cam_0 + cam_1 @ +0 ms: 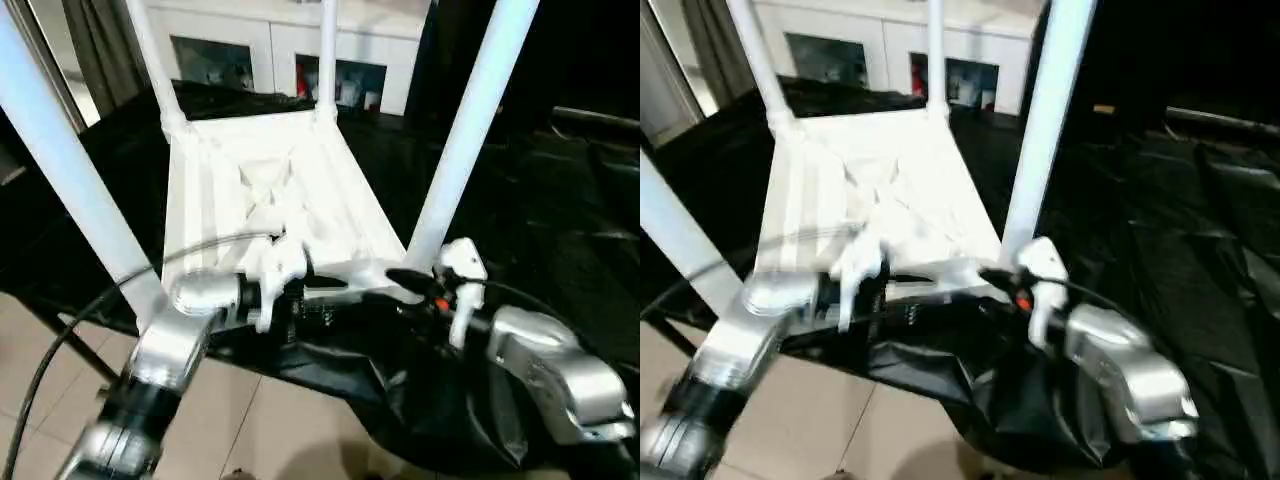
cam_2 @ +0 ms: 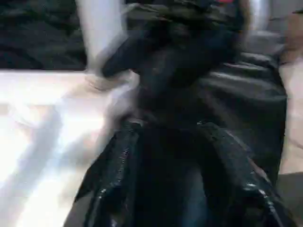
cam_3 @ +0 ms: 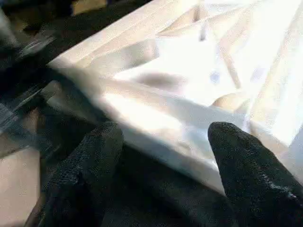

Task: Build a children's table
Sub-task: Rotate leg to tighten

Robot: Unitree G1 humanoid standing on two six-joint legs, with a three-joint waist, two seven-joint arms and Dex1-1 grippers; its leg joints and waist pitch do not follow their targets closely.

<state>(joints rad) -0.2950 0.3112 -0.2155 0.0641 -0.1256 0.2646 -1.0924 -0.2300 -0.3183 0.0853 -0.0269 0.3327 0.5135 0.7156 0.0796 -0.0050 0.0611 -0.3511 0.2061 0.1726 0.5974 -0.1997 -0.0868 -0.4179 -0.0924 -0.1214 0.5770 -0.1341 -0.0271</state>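
The tabletop (image 1: 270, 200) lies upside down on a black sheet (image 1: 560, 200) in front of me, ribbed underside up, with a cross of ribs at its middle and a raised rim all round. It holds nothing but its own legs: all four stand in the corner sockets and point up. The near left leg (image 1: 70, 170) and near right leg (image 1: 470, 130) rise big and slanted on either side of my view; the two far legs (image 1: 327, 55) stand thinner at the back corners. The plastic is plain white throughout, the legs smooth tubes.

My left pincer (image 1: 325, 283) sits at the near rim of the tabletop, about the middle of that edge. In the left wrist view its fingers (image 2: 118, 189) stand well apart over dark sheet, gripping nothing.

My right pincer (image 1: 405, 278) is at the near right corner, just beside the foot of the near right leg. In the right wrist view its fingers (image 3: 246, 165) are spread wide, the rim of the tabletop lying beyond the gap, and they hold nothing.

Behind the table stands a white cabinet (image 1: 300, 50), and below the sheet's near edge shows a tiled floor (image 1: 250, 420)
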